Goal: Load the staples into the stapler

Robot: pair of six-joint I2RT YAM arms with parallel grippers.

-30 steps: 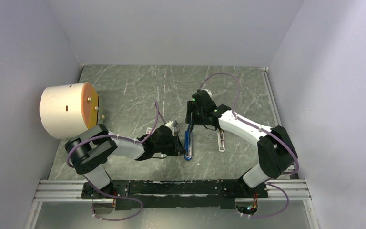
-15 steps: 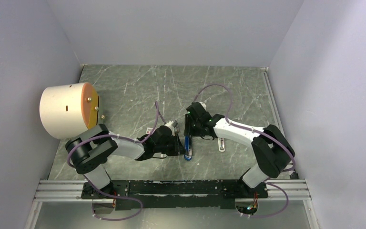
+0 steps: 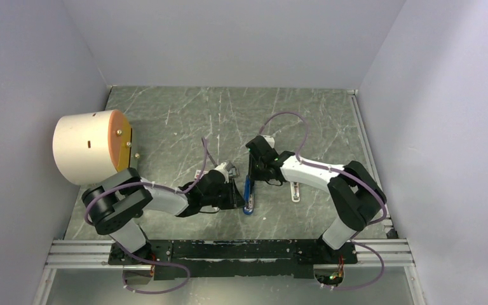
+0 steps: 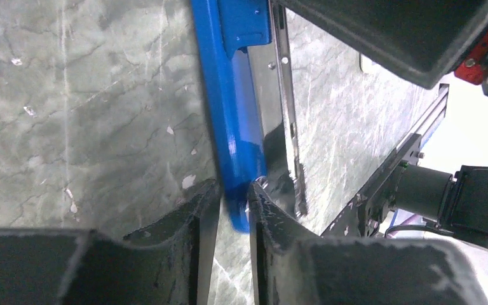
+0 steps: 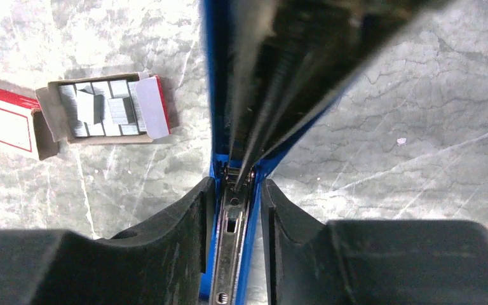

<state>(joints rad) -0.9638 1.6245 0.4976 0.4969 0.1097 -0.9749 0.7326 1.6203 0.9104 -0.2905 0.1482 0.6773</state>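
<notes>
Only the right wrist view clearly shows the staples in their open box. Both arms reach low to mid-table; left gripper and right gripper each pinch the stapler there.

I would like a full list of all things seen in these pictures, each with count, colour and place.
table: one, grey-green marbled, under everything
stapler: one, blue and black, opened, table centre
staples: several strips, grey, in the tray
tray: one, brown card with a red edge, beside the stapler
sleeve: one, red and white, next to the tray
bar: one, pale beige, right of the stapler
drum: one, cream with an orange face, left side
left arm: one, white and black, from the near edge
right arm: one, white and black, from the near edge
left gripper: one, black, closed on the stapler's near end
right gripper: one, black, fingers either side of the stapler's far end
</notes>
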